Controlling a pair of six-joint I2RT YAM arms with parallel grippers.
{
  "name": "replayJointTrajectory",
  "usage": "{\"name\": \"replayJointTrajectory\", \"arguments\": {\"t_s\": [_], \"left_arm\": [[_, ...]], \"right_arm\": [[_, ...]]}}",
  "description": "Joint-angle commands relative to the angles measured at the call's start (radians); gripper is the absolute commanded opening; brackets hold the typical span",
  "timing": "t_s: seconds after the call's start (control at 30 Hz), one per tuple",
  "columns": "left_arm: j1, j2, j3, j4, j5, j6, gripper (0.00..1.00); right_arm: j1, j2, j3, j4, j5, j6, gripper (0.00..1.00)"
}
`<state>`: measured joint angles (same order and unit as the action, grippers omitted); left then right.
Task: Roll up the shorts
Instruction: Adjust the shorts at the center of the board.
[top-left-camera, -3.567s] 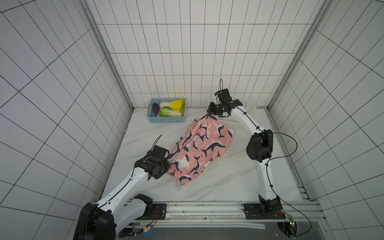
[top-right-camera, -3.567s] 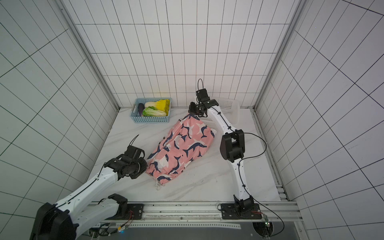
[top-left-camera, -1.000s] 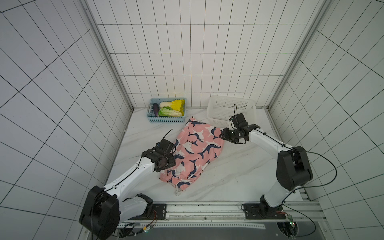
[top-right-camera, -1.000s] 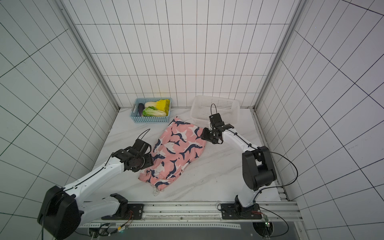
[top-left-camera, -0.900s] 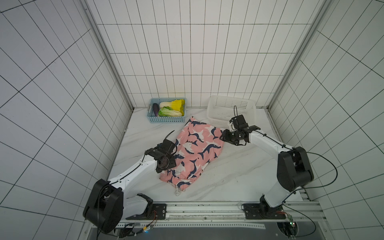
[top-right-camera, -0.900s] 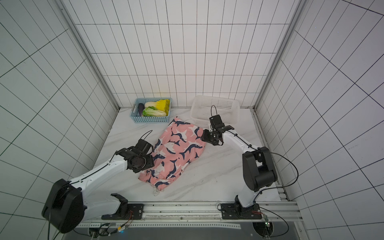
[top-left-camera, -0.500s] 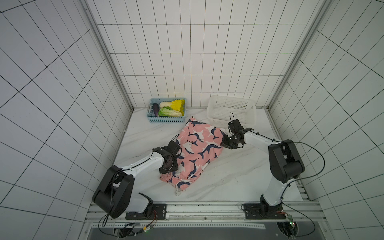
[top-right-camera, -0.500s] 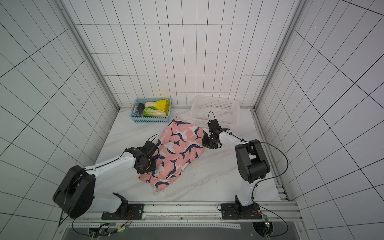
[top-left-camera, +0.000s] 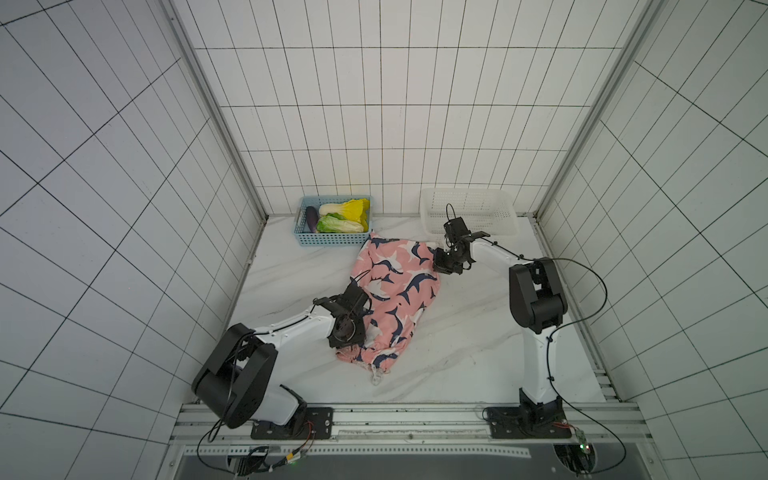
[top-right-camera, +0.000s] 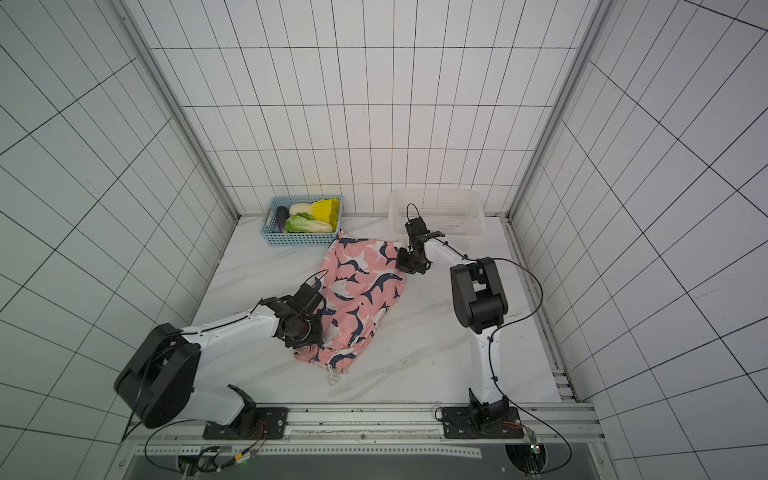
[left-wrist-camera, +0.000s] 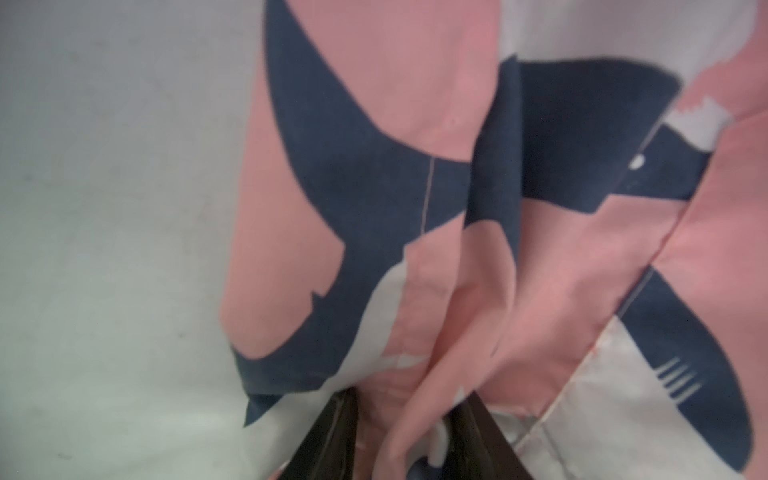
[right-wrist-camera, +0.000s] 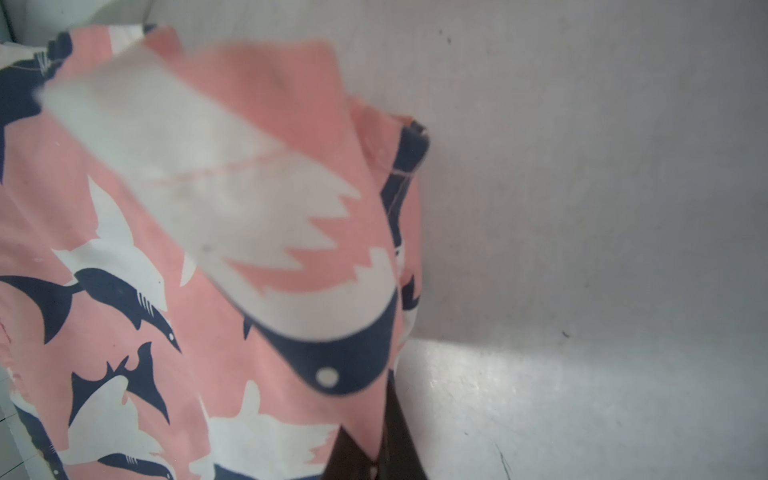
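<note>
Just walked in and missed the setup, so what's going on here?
A two-armed robot is working on the shorts, spread unrolled on the table. The right gripper is shut on their far edge near the white basket. The left gripper is part open around a fold at their left edge. A blue basket of vegetables stands behind.

Left pincer (left-wrist-camera: 405, 436) part open, right pincer (right-wrist-camera: 376, 453) clamped.

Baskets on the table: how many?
2. The blue basket, holding vegetables, stands at the back wall beyond the shorts; the white basket stands to its right, behind the right gripper.
</note>
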<state>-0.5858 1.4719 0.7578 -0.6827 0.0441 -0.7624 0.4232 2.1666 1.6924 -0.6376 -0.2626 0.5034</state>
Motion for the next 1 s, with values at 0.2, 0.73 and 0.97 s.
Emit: {"name": "replayJointTrajectory", "arguments": {"t_s": [0.2, 0.73, 0.97], "left_arm": [[-0.009, -0.047, 0.074, 0.020, 0.001, 0.027, 0.62], [0.173, -0.592, -0.265, 0.047, 0.160, -0.162, 0.78], [0.176, -0.855, -0.508, 0.246, 0.210, -0.315, 0.88]], "right_arm": [[-0.023, -0.142, 0.033, -0.048, 0.087, -0.086, 0.42], [0.400, -0.615, -0.464, 0.004, -0.033, -0.277, 0.14], [0.500, -0.561, -0.559, 0.120, -0.115, -0.295, 0.05]]}}
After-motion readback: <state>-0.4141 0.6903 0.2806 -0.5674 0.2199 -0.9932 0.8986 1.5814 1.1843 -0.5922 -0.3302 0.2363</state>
